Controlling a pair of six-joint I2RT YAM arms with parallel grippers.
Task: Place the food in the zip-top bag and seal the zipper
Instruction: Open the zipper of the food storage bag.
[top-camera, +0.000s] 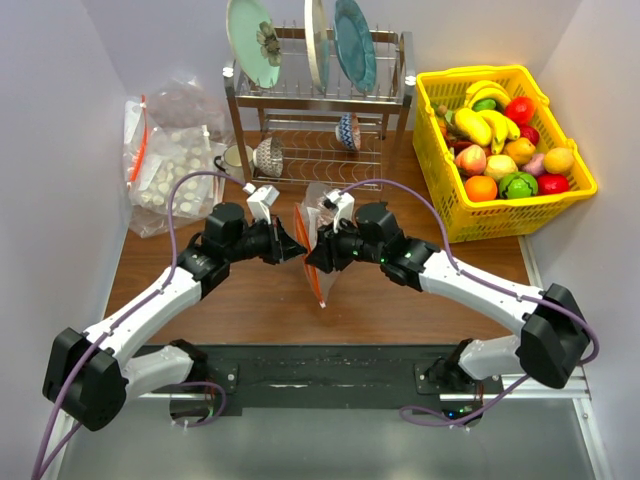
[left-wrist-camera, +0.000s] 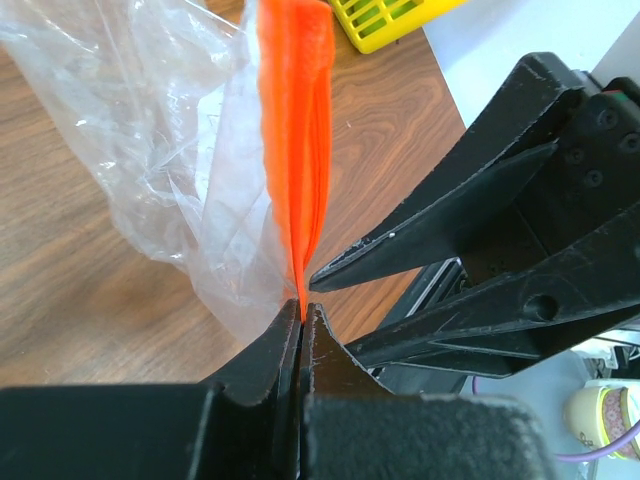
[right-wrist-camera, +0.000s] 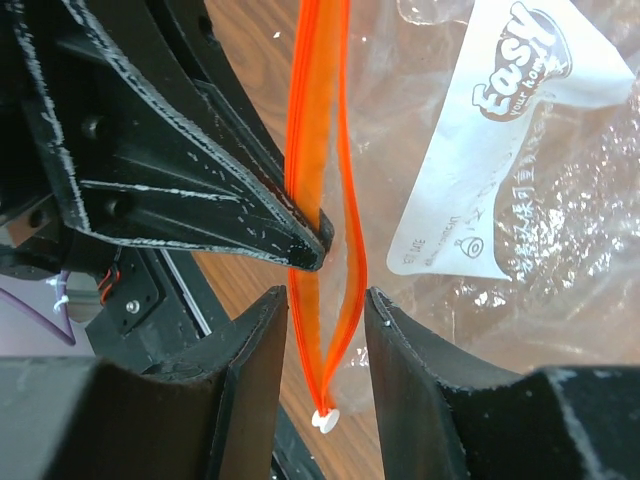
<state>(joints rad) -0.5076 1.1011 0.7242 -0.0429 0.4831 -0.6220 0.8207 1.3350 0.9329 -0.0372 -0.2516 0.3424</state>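
**Both grippers meet at the bag's zipper, fruit waiting in the basket**

The zip-top bag hangs crumpled between the two arms over the middle of the wooden table, its orange-red zipper standing on edge. The left gripper is closed tight on the strip, its two black tips pressed together with the orange edge pinched between them. The right gripper faces it from the other side with its jaws apart, one finger on either side of the strip. Between those fingers the zipper's two tracks bow away from each other into a narrow loop, joined again at a small white end piece lower in the right wrist view. A white printed label shows on the clear plastic beside them.

The food lies piled in a yellow basket at the far right of the table, well apart from the bag. A dish rack with plates stands at the back, and bags of white lumps lie at the far left
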